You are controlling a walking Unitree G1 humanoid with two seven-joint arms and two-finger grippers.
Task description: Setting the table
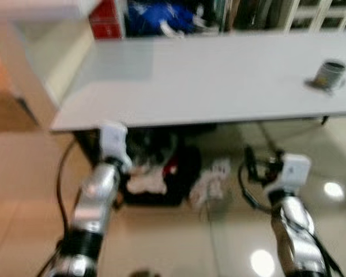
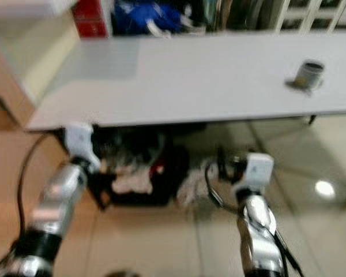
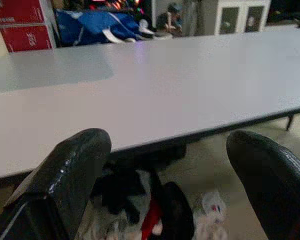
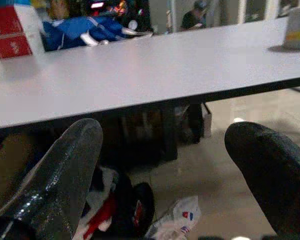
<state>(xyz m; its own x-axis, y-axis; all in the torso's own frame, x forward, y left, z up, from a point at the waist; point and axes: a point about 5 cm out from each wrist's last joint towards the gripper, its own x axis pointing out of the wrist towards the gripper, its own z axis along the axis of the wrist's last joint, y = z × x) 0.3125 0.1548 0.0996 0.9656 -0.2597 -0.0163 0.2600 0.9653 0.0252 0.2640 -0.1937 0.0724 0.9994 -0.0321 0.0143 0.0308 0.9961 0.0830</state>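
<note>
A long pale grey table (image 1: pixel 219 81) stretches across in front of me, its near edge just ahead of both arms. A metal mug (image 1: pixel 331 74) stands near the table's right end and also appears far off to the side in the right wrist view (image 4: pixel 299 27). My left gripper (image 3: pixel 170 150) is held low before the table edge, black fingers (image 3: pixel 75 170) spread open with nothing between them. My right gripper (image 4: pixel 165 140) is also open and empty, at about table height. In the eye views the silver arms end at white wrist boxes (image 1: pixel 113 141) (image 1: pixel 294 168).
Under the table lie a black bag with clothes (image 1: pixel 155 179) and a white plastic bag (image 1: pixel 210 179) on the glossy tile floor. Red boxes (image 1: pixel 106 20) and a blue bag (image 1: pixel 158 17) sit behind the table. A person (image 4: pixel 194 17) sits far back.
</note>
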